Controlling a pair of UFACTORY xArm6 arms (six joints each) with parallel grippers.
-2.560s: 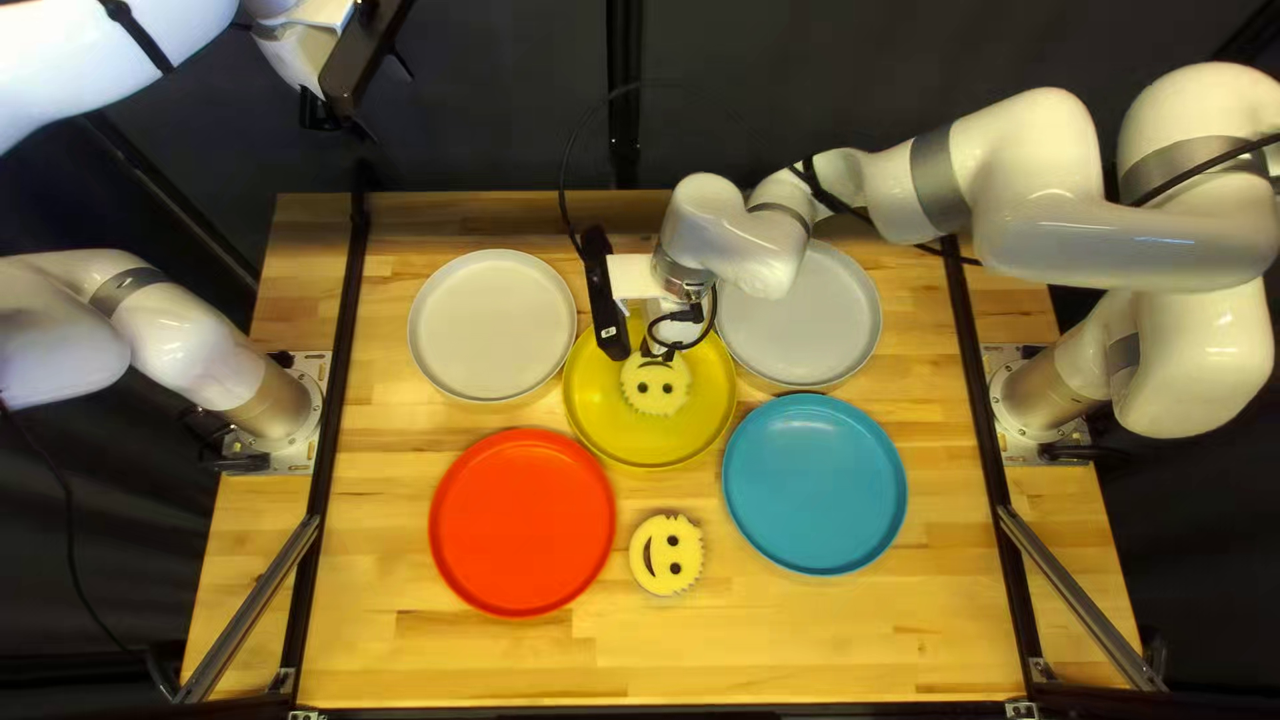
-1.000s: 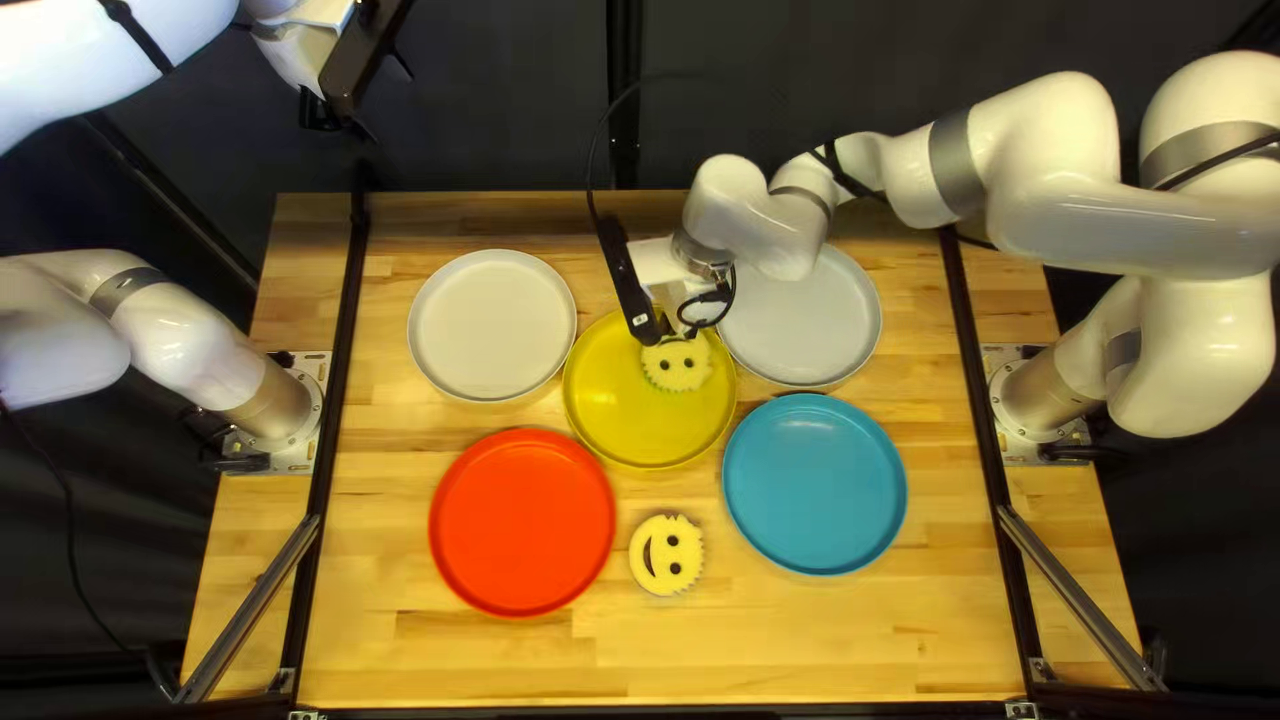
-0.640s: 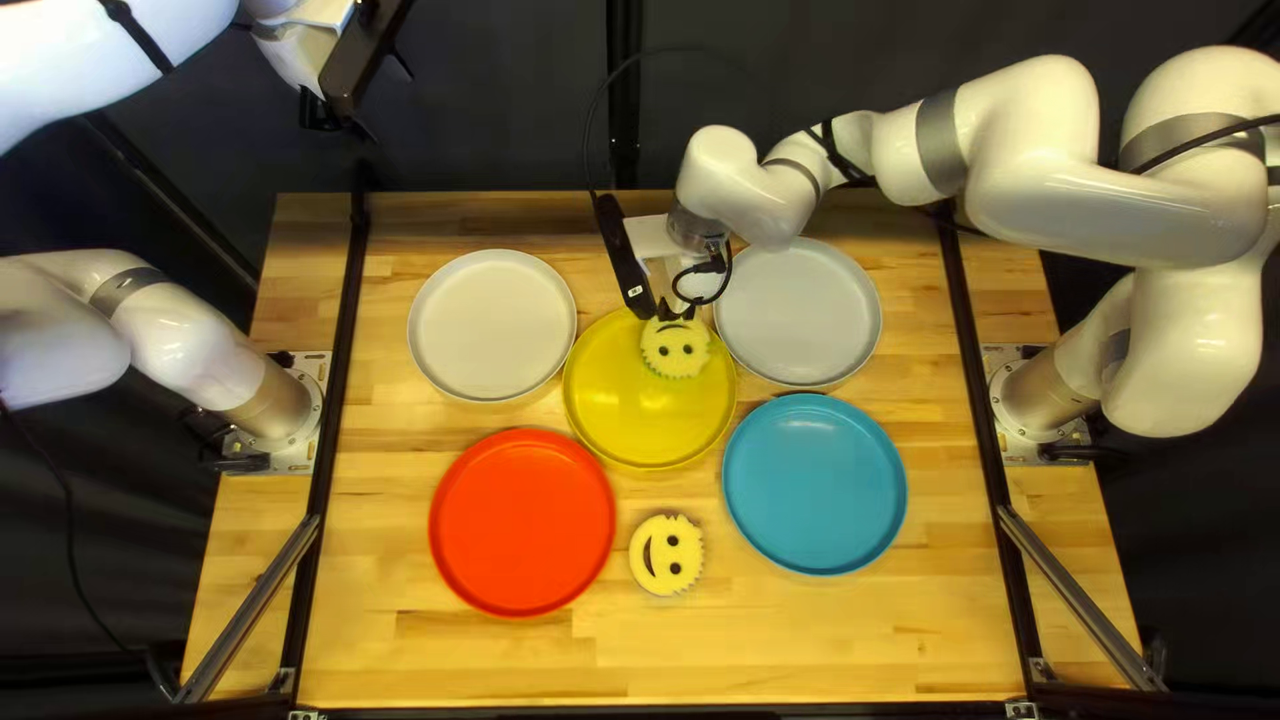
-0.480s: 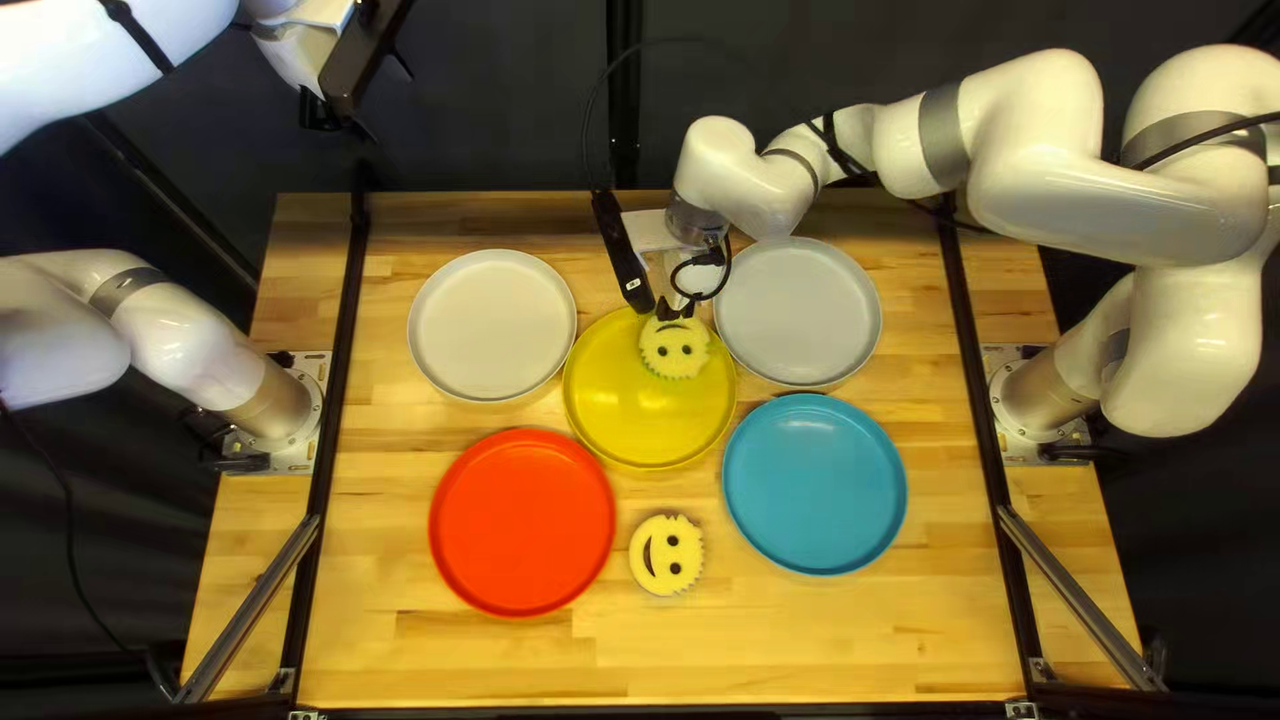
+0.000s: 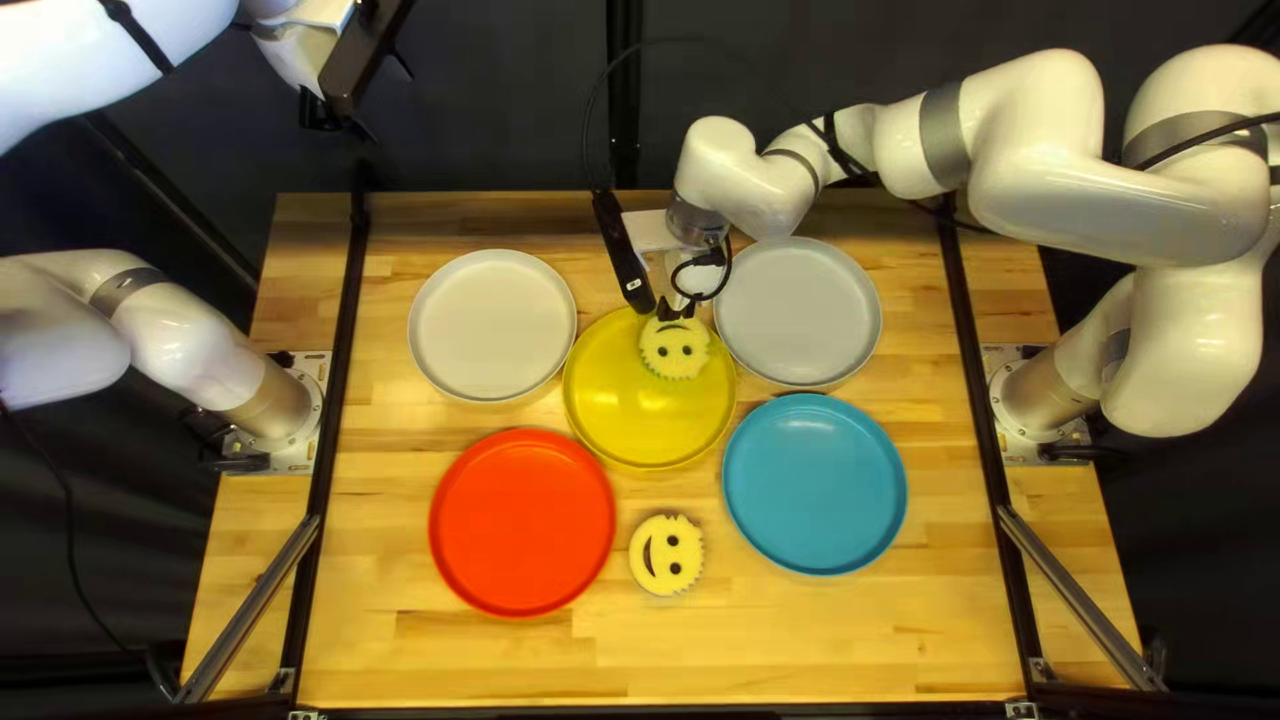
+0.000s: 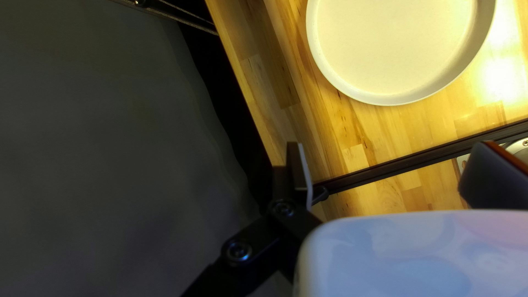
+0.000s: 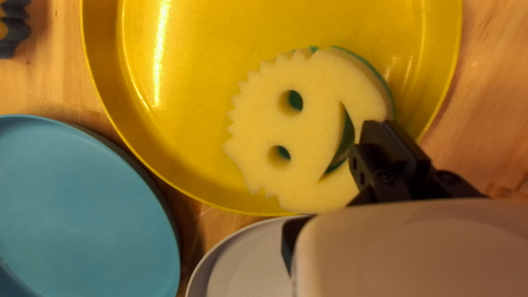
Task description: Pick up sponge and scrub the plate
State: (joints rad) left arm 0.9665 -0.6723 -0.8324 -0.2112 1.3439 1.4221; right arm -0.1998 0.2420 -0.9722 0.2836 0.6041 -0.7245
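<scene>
My right gripper point(image 5: 676, 311) pinches the edge of a yellow smiley sponge point(image 5: 675, 351) over the far part of the yellow plate point(image 5: 638, 420). In the right wrist view, the right gripper point(image 7: 379, 127) is shut on this sponge point(image 7: 308, 132) beside its mouth slot, above the yellow plate point(image 7: 203, 66). The sponge's green underside shows along one edge; whether it touches the plate I cannot tell. A second smiley sponge point(image 5: 666, 555) lies on the table between the red and blue plates. My left gripper point(image 5: 320, 112) is raised beyond the table; the left wrist view shows the left gripper point(image 6: 389, 145) open and empty.
Around the yellow plate are a white plate point(image 5: 492, 326), a grey plate point(image 5: 816, 320), a red plate point(image 5: 522, 522) and a blue plate point(image 5: 815, 484). Black rails point(image 5: 339, 367) run along both table sides. My right arm reaches above the grey plate.
Since the earliest frame, my right gripper has carried the sponge toward the yellow plate's far right part. It has hardly moved in the last half second. My left arm has stayed still.
</scene>
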